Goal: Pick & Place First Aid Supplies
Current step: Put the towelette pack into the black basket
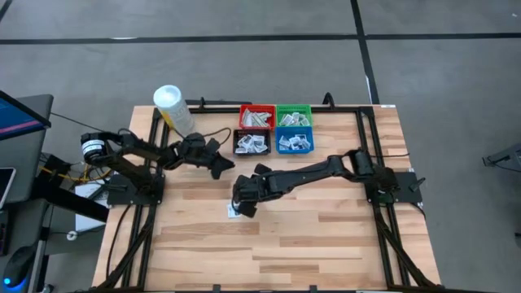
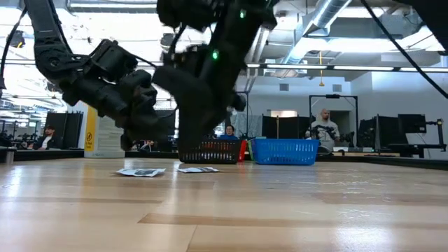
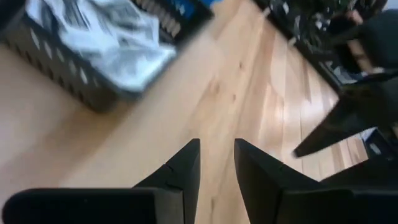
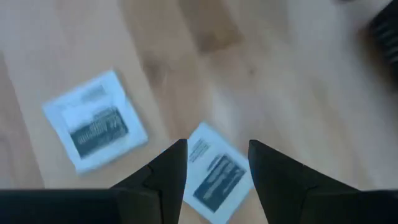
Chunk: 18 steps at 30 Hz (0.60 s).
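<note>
Right tool (image 4: pixel 212 163) open above two white packets (image 4: pixel 214 174) on the table (image 4: pixel 292 74), left tool (image 3: pixel 216 163) slightly parted — empty — near the black bin (image 3: pixel 74 87)

My two arms are matte black with chunky joints; left arm (image 1: pixel 134 155) has a white-ringed base motor, green LEDs glow on one wrist.

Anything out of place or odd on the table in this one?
Only two square white packets lying loose on the bare wood, outside the bins. The right gripper hovers open over one of them. The left gripper is open near the black bin. Nothing spilled or damaged.
</note>
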Available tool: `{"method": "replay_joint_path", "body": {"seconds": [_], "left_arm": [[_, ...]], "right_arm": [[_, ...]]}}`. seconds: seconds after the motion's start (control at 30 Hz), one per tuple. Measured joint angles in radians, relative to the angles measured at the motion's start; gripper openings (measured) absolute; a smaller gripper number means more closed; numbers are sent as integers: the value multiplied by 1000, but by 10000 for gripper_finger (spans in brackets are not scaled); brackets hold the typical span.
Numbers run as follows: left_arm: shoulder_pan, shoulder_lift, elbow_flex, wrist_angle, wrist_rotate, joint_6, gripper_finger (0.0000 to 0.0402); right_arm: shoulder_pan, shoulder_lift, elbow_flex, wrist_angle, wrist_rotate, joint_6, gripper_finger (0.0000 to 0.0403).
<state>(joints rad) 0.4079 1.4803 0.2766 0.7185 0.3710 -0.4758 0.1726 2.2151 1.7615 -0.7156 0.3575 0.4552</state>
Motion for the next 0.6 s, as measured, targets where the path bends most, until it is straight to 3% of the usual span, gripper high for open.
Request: {"method": "replay_joint_path", "body": {"seconds": [0.27,0.47,0.6], "left_arm": [[-83,-3,-47,1,0,0,99],[-137,-4,-49,4,-2,0,99],[-158,-4,-49,5,-4,0,99]], "right_arm": [[-20,97,1,76,-172,-40,160],[-23,147,6,78,-189,-40,151],[-22,154,6,73,-193,-39,122]]}}
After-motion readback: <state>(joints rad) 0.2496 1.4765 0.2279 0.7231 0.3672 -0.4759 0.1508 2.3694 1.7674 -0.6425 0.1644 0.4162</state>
